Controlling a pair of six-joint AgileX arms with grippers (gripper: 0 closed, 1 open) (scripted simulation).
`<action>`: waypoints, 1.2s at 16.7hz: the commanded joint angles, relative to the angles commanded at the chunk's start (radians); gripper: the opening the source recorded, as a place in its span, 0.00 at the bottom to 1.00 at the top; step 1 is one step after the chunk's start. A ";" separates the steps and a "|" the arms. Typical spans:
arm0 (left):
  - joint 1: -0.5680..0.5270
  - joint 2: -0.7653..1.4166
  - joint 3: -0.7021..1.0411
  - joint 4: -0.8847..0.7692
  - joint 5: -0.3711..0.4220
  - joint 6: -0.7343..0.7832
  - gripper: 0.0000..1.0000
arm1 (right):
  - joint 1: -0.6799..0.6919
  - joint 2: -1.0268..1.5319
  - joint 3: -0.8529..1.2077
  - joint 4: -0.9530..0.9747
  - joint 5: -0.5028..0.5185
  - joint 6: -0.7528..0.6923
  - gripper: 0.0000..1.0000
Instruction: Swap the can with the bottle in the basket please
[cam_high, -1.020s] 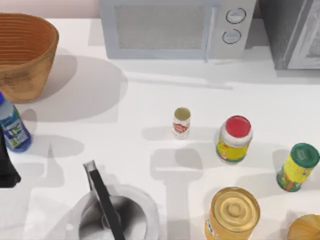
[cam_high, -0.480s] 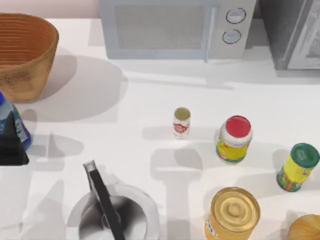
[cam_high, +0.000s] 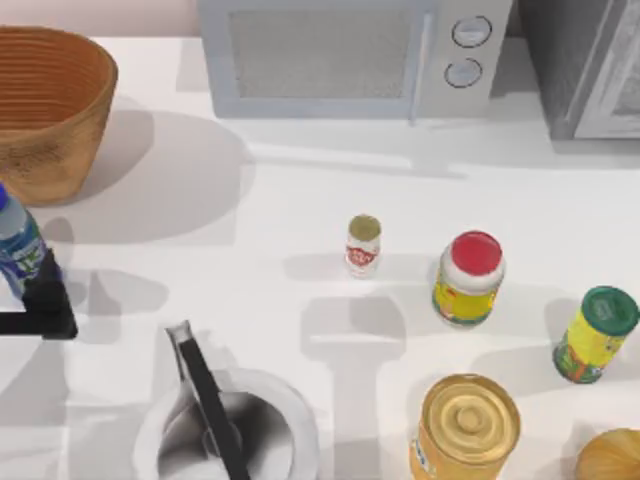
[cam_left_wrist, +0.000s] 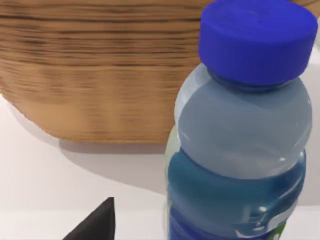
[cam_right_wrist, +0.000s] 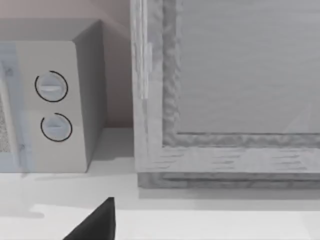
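Top view: left gripper sits at the table's far left edge, right at the bottle, which stands upright on the table just in front of the basket. Dark gripper body overlaps the bottle's lower part; can't tell whether the fingers are apart or clamped on it. Basket is at the back left corner, upright, and its visible interior looks bare. The can stands upright near table centre, well apart from both bottle and basket, nothing touching it. Right of the can: red-capped jar, then green-capped yellow bottle near the right edge, and a large gold-lidded can at the front. A round tan object is cut off at the front right corner. A grey bowl with a dark utensil in it is at the front, left of centre. Microwave along the back, grey cabinet beside it at back right. Left wrist view: bottle close up, blue cap on top, basket's ribbed wall just behind it, one dark fingertip showing beside the bottle. Right wrist view: faces the microwave's dials and the cabinet; one dark fingertip visible, finger state can't be told.
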 joint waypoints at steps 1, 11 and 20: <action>0.004 0.063 0.003 0.050 0.004 0.002 1.00 | 0.000 0.000 0.000 0.000 0.000 0.000 1.00; 0.010 0.227 0.009 0.183 0.015 0.007 1.00 | 0.000 0.000 0.000 0.000 0.000 0.000 1.00; -0.014 0.447 0.211 0.206 -0.008 -0.001 1.00 | 0.000 0.000 0.000 0.000 0.000 0.000 1.00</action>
